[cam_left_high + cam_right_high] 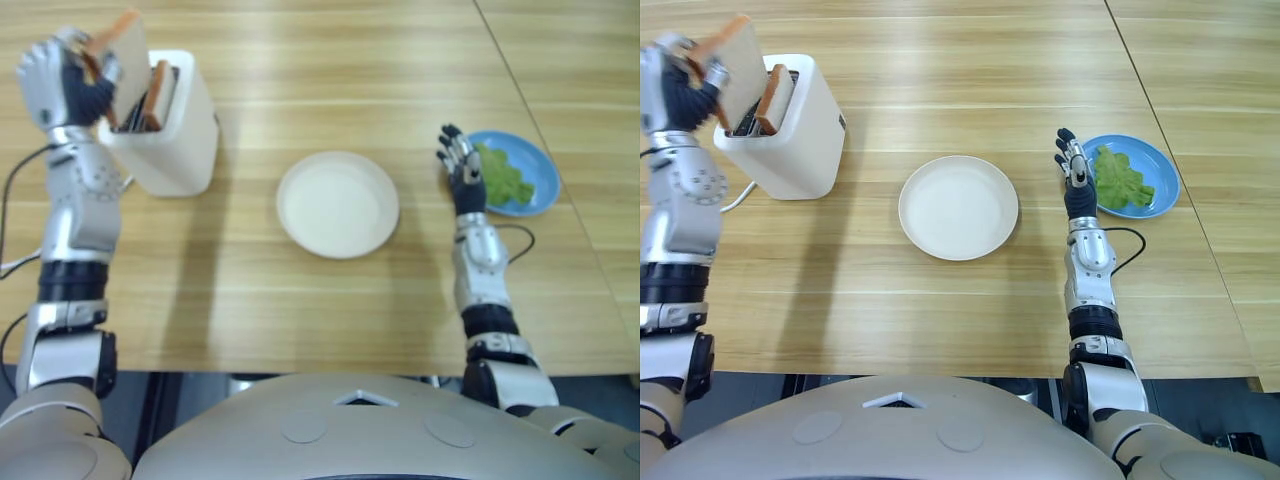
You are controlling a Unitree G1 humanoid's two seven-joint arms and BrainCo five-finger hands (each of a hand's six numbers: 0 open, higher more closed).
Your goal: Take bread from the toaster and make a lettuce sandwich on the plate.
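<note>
- Well, from my station I see the left hand (675,85) at the far left, raised beside the white box-shaped toaster (790,145), its fingers clamped on a pale slice of toast bread with a brown crust (735,60).
- That slice is tilted, top edge leaning left, with its lower edge at the toaster's mouth; I cannot tell whether it has cleared the slot.
- A second brown-crusted slice (773,95) stands in the toaster, poking up from the top.
- The round cream-coloured plate (958,208) sits in the middle of the light wooden table (940,80), to the right of the toaster and well apart from it.
- On the right is a shallow blue dish (1165,170) carrying green lettuce leaves (1120,180).
- My right hand (1075,175) lies at the blue dish's left rim, fingers stretched out and apart, holding nothing, pointing towards the far side.
</note>
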